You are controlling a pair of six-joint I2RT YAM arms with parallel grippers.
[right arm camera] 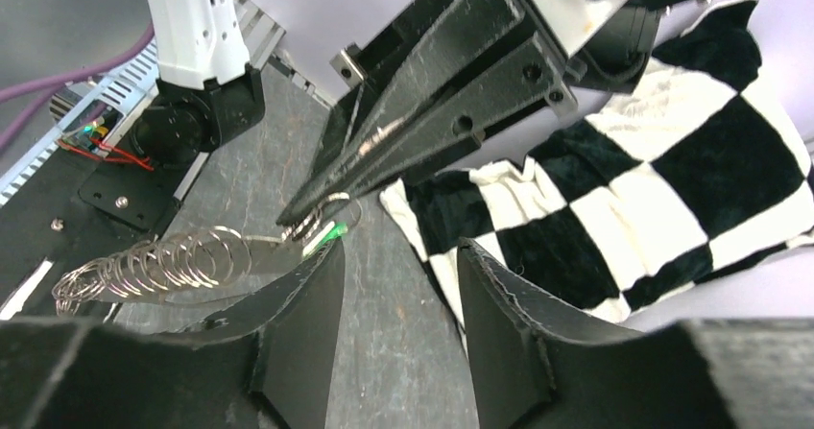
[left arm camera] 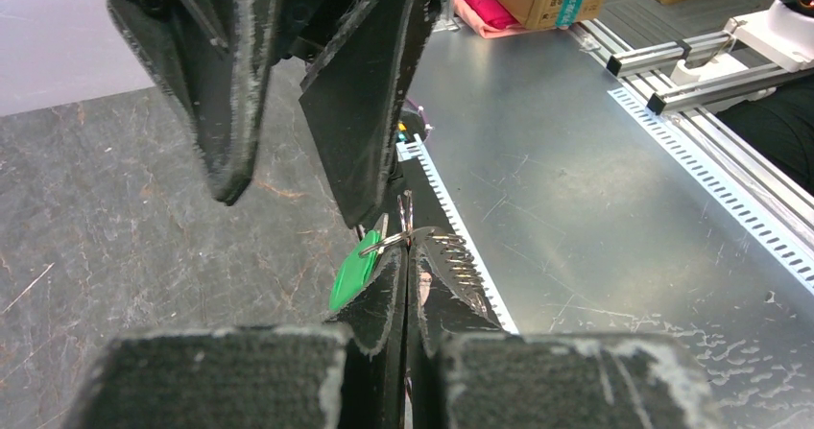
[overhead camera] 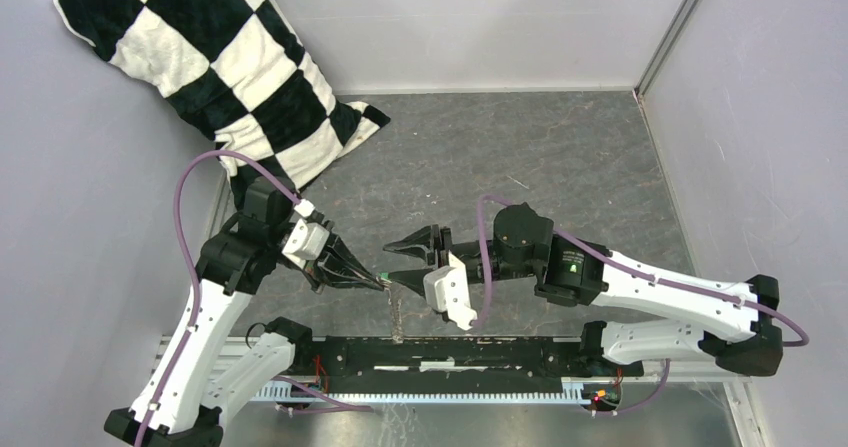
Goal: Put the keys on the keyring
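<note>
The key, green-tagged, sits low in the middle of the left wrist view, touching the tips of the left pincer, which is pressed together on the keyring just beside it. The ring's silvery coils trail toward the lower left of the right wrist view. The right pincer is spread and grips nothing (one fingertip is near the key). A checkered cloth fills the upper left of the grey table.
</note>
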